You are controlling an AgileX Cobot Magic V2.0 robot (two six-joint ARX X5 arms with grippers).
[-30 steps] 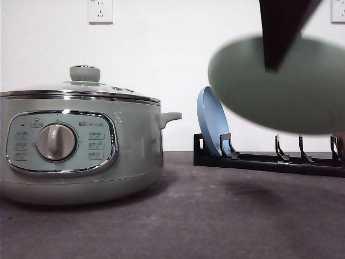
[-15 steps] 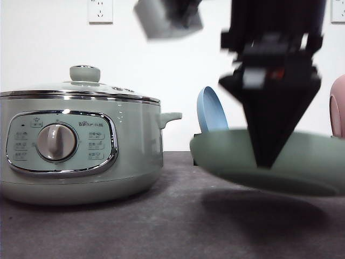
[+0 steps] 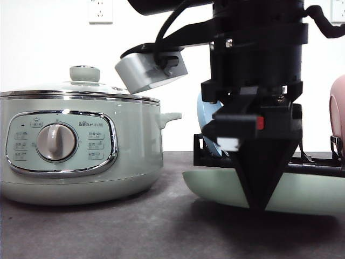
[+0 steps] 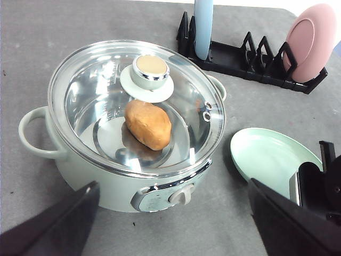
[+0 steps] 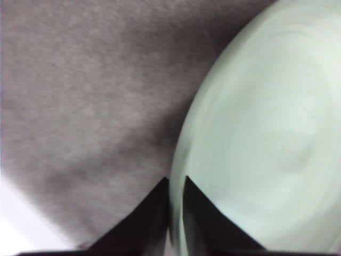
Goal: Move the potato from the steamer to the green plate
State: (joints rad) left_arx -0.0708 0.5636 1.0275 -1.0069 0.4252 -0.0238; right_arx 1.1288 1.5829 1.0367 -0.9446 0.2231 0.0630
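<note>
The potato lies inside the steamer, under its shut glass lid. My left gripper hovers above the steamer, open, its fingers wide apart with nothing between them. To the steamer's right, the green plate lies flat, on the table or just above it. My right gripper points straight down and is shut on the near rim of the green plate. In the left wrist view the green plate sits beside the steamer's front.
A black dish rack stands behind the green plate, holding an upright blue plate and a pink dish. The blue plate and pink dish flank my right arm. Bare dark table lies in front of the steamer.
The right arm has come down with the green plate, from tilted high in the air to flat and low by the table. The steamer has not moved.
</note>
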